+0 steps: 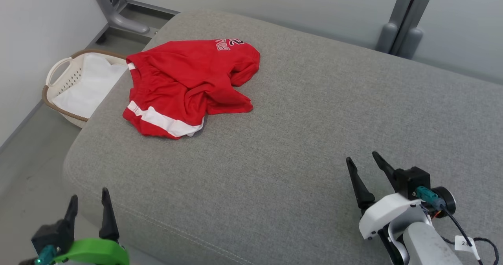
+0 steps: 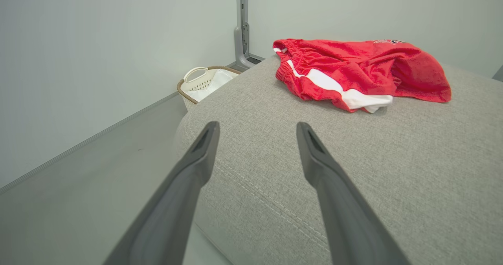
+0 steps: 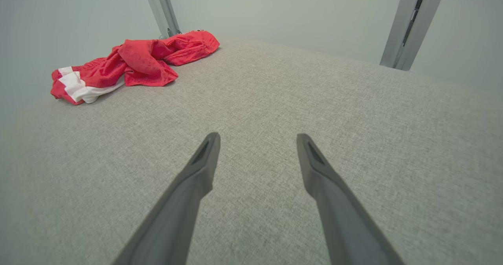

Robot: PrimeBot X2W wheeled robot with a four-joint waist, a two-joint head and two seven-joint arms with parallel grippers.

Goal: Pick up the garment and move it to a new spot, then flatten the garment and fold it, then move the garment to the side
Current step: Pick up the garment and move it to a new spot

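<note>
You're looking at a bare test room staged as a home laundry corner: grey upholstered cushion (image 1: 294,139), laundry basket (image 1: 59,66) sitting on the floor (image 1: 23,167), metal posts (image 1: 408,17) standing against plain walls (image 1: 39,21).

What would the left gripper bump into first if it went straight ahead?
Probably the grey cushion: the open left gripper points at its top near the edge. The red shorts lie right of that line, though depth is hard to judge.

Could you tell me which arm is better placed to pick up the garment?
Probably left: the red garment lies crumpled at the left of the cushion, ahead of the open left gripper; the right gripper sits farther across.
</note>
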